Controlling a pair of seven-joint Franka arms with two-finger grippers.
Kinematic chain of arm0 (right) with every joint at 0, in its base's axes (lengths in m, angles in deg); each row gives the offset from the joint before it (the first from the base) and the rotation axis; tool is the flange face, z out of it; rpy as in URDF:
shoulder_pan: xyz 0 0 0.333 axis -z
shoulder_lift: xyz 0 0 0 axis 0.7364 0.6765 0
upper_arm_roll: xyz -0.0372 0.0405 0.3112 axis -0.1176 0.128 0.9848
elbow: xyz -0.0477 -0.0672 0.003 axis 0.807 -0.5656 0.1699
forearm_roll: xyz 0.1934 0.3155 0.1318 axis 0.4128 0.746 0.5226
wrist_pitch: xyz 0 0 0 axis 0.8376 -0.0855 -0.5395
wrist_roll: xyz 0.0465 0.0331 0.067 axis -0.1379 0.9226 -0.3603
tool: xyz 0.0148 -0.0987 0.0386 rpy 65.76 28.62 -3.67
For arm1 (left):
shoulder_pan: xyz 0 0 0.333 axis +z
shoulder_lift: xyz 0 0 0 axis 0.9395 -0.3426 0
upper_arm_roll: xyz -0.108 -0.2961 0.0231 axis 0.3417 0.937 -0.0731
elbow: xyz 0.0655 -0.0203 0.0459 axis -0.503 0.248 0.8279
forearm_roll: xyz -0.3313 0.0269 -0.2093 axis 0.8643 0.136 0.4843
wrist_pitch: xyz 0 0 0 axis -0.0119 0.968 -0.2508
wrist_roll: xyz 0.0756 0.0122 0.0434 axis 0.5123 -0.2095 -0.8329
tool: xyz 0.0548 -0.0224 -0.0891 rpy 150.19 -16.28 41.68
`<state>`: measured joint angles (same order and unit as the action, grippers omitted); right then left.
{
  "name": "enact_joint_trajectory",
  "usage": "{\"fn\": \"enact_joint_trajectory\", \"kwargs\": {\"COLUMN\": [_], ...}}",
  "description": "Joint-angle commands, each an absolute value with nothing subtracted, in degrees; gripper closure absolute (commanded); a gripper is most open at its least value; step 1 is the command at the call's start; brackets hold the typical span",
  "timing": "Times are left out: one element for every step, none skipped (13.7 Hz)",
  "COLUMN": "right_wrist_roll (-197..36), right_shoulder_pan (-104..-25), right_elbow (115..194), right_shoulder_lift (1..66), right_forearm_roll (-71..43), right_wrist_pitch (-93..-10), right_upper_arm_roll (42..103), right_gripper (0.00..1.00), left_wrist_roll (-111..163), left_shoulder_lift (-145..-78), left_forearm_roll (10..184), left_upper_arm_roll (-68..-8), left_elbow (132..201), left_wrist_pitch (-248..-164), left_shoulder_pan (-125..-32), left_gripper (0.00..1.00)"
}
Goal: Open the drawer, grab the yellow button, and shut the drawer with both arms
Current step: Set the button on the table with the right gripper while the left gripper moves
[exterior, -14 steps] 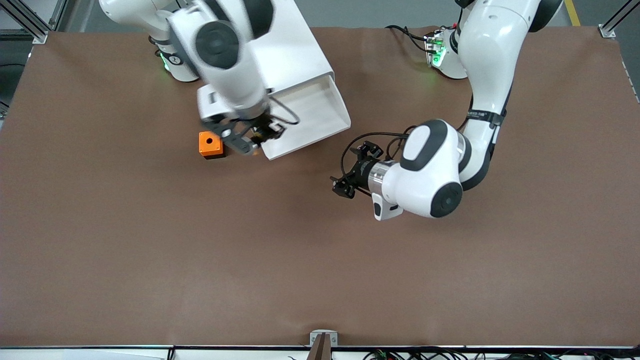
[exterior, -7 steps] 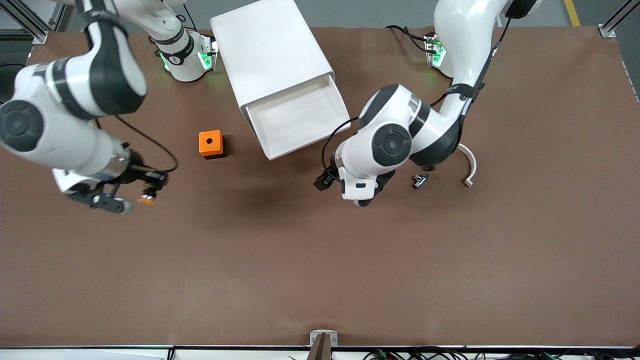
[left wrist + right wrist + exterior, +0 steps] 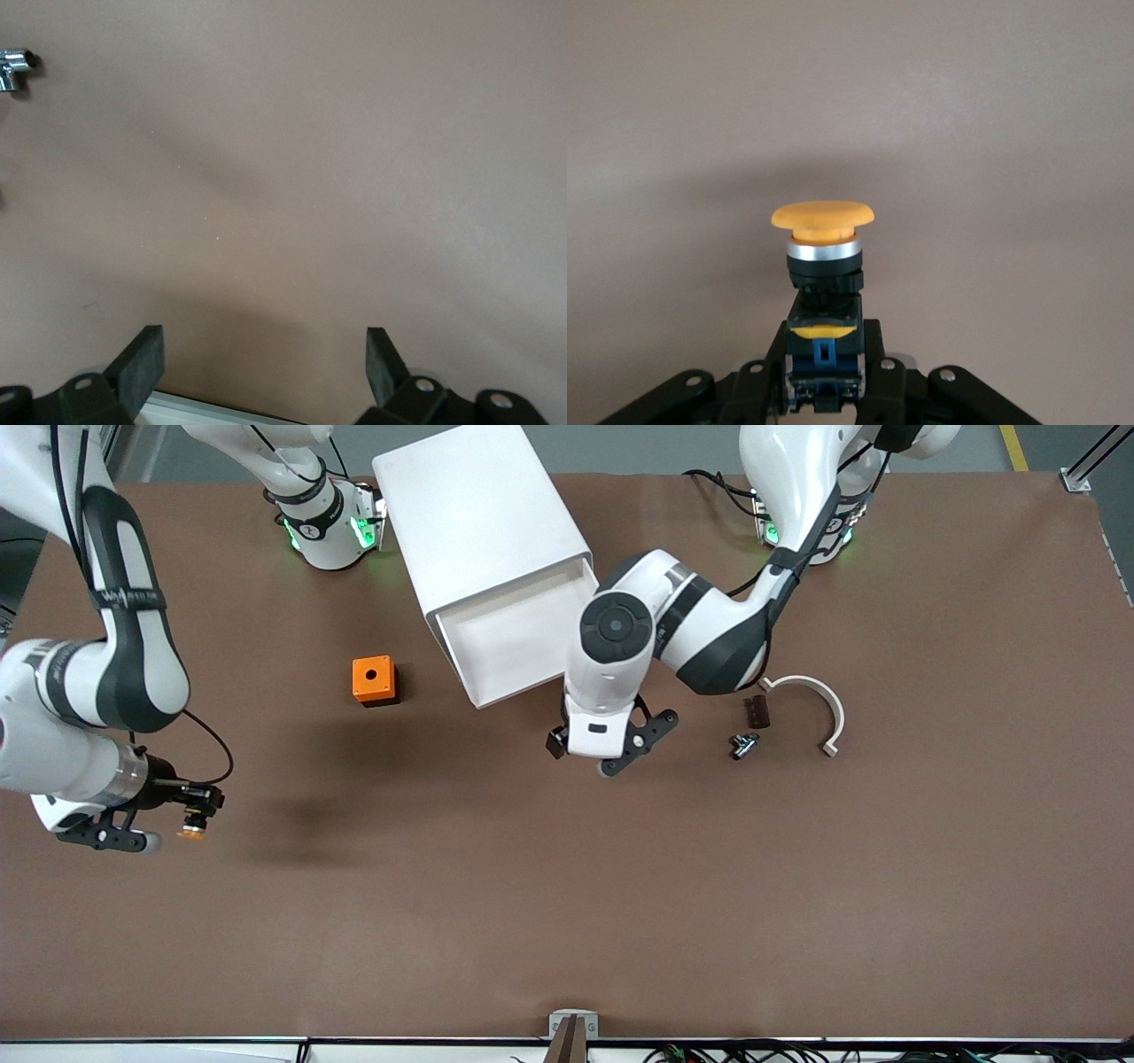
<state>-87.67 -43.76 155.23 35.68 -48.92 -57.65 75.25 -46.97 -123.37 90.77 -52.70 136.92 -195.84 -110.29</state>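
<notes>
The button [image 3: 822, 257], with an orange cap, black body and blue rear end, is held in my shut right gripper [image 3: 824, 376]. In the front view the right gripper [image 3: 195, 811] holds the button [image 3: 190, 833] high above the bare table at the right arm's end, well away from the drawer. The white cabinet [image 3: 478, 514] stands by the robots' bases with its drawer [image 3: 523, 642] pulled open and nothing showing inside. My left gripper [image 3: 606, 755] is open and empty, high over the table just in front of the drawer's front corner. Its fingers [image 3: 142, 363] stand wide apart.
An orange cube-shaped box [image 3: 373, 680] with a round hole sits beside the drawer toward the right arm's end. A small black part [image 3: 756, 711], a small metal fitting [image 3: 742, 744] and a white curved piece [image 3: 819, 700] lie toward the left arm's end. The fitting [image 3: 13, 66] also shows in the left wrist view.
My right gripper has carried the button away from the drawer, toward the right arm's end and over table nearer the front camera. My left arm has turned its wrist in front of the drawer.
</notes>
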Motion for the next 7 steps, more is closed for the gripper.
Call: {"fn": "enact_joint_trajectory", "kwargs": {"right_wrist_roll": [-87.4, -87.4, -87.3, -87.3, -87.3, -87.2, -87.2], "right_shoulder_pan": [-42.7, -42.4, -42.2, -42.0, -41.7, -41.5, -41.5], "right_elbow": [154.7, 154.7, 154.7, 154.6, 154.6, 154.5, 154.4], "right_shoulder_lift": [39.3, 40.4, 41.8, 43.1, 44.4, 45.6, 46.7], "right_forearm_roll": [-50.8, -50.8, -50.8, -50.9, -50.9, -50.9, -51.3], "right_wrist_pitch": [-61.9, -63.6, -65.7, -67.8, -69.7, -71.3, -72.6], "right_upper_arm_roll": [76.5, 76.6, 76.5, 76.5, 76.5, 76.6, 76.6], "right_gripper": [1.00, 1.00, 1.00, 1.00, 1.00, 0.99, 0.99], "left_wrist_roll": [-46.3, -46.0, -45.8, -45.7, -45.6, -45.6, -45.6], "left_shoulder_lift": [-121.3, -121.2, -120.7, -120.2, -119.9, -119.9, -119.8], "left_forearm_roll": [88.9, 88.9, 88.8, 88.1, 87.7, 87.7, 87.7], "left_upper_arm_roll": [-52.7, -52.2, -51.8, -51.6, -51.5, -51.5, -51.5], "left_elbow": [139.2, 139.5, 140.8, 142.0, 142.5, 142.9, 143.3], "left_wrist_pitch": [-196.9, -198.3, -199.8, -201.1, -201.6, -201.7, -201.7], "left_shoulder_pan": [-111.5, -111.5, -111.7, -112.2, -112.8, -112.9, -113.3], "left_gripper": [0.00, 0.00, 0.00, 0.00, 0.00, 0.00, 0.00]}}
